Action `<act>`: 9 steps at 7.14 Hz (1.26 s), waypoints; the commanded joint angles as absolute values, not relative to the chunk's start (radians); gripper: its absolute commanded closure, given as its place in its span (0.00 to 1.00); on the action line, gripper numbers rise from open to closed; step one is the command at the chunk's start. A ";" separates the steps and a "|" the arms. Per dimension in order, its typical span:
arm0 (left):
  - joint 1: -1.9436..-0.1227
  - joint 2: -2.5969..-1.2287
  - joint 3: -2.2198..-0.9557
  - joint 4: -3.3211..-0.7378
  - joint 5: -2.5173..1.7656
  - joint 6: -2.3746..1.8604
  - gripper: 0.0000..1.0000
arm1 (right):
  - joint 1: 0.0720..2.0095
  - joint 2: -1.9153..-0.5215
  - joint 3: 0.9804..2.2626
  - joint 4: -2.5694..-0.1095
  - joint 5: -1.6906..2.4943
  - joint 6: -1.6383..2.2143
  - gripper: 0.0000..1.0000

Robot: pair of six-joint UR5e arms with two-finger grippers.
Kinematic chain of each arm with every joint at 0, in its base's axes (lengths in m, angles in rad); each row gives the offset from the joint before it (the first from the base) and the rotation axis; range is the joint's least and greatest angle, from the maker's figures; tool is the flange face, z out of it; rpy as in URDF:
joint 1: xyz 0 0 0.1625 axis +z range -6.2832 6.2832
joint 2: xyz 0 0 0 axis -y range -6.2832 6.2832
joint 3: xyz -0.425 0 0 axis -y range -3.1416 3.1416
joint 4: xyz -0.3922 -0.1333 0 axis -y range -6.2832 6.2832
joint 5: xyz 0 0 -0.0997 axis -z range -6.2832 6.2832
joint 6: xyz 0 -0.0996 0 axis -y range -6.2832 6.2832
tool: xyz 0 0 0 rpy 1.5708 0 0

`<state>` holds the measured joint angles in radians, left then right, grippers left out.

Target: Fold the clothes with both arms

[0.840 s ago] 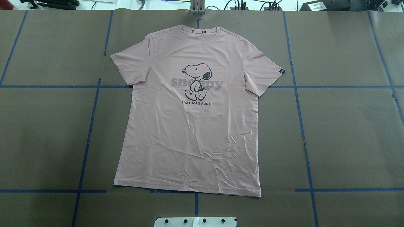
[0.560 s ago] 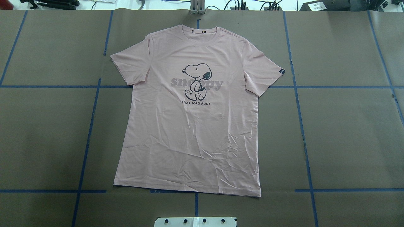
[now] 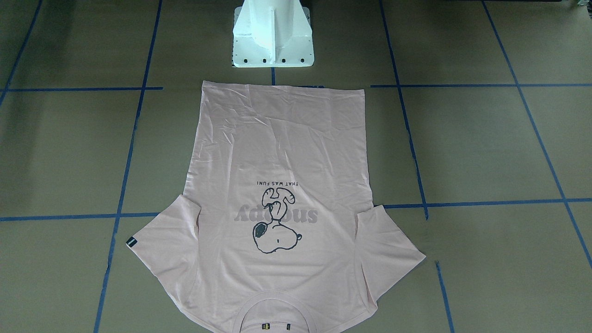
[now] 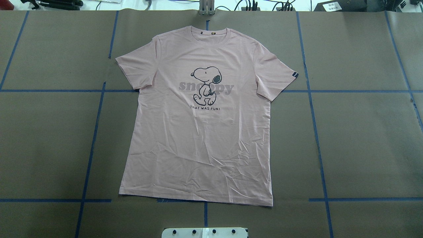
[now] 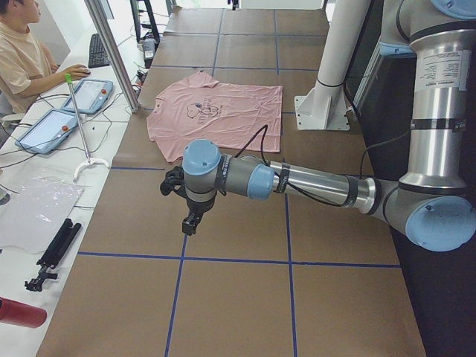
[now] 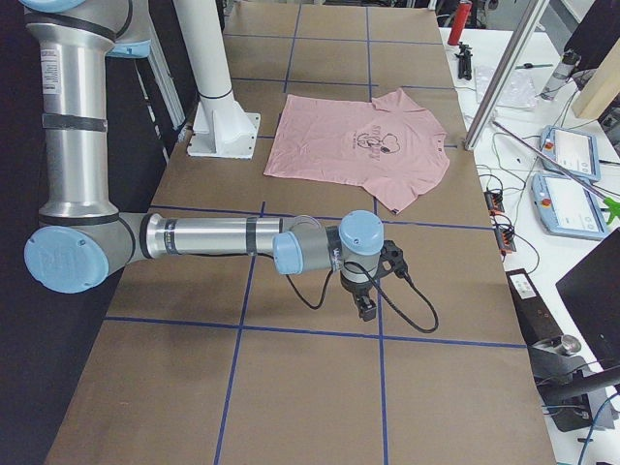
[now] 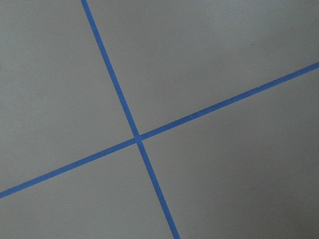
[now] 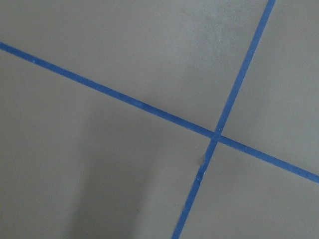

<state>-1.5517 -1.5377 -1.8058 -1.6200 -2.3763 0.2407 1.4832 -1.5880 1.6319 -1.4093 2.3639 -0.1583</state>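
Soft, even light keeps every view sharp, with one blurred grey shadow (image 8: 94,199) on the table (image 8: 149,45) toward seven o'clock in the right wrist view.

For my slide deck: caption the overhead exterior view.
Pale pink T-shirt lies spread flat and unfolded, print up, on the brown, blue-taped table.

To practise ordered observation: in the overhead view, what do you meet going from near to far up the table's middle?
white base plate → T-shirt's hem → black caption → dog print → collar → grey bracket
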 commanded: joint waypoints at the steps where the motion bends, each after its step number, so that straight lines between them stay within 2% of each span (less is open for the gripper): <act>1: -1.522 -1.532 -1.871 -1.620 -2.419 0.244 0.00 | 1.348 -1.475 1.591 -1.323 2.365 0.305 0.00; 2: -1.522 -1.532 -1.878 -1.623 -2.421 0.244 0.00 | 1.239 -1.383 1.506 -1.207 2.358 0.504 0.00; 4: -1.522 -1.534 -1.882 -1.624 -2.421 0.245 0.00 | 1.117 -1.188 1.242 -0.896 2.306 0.877 0.00; 6: -1.520 -1.532 -1.876 -1.621 -2.488 0.233 0.00 | 0.964 -1.131 1.256 -0.844 2.104 1.194 0.01; 7: -1.520 -1.532 -1.876 -1.621 -2.505 0.232 0.00 | 0.890 -1.115 1.256 -0.844 1.994 1.250 0.08; 9: -1.520 -1.531 -1.870 -1.620 -2.508 0.233 0.00 | 0.867 -1.094 1.237 -0.854 1.927 1.250 0.18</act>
<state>-1.5203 -1.5321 -1.8717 -1.6211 -2.5012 0.2323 0.8916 -1.1065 1.2510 -0.8503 1.9869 1.2359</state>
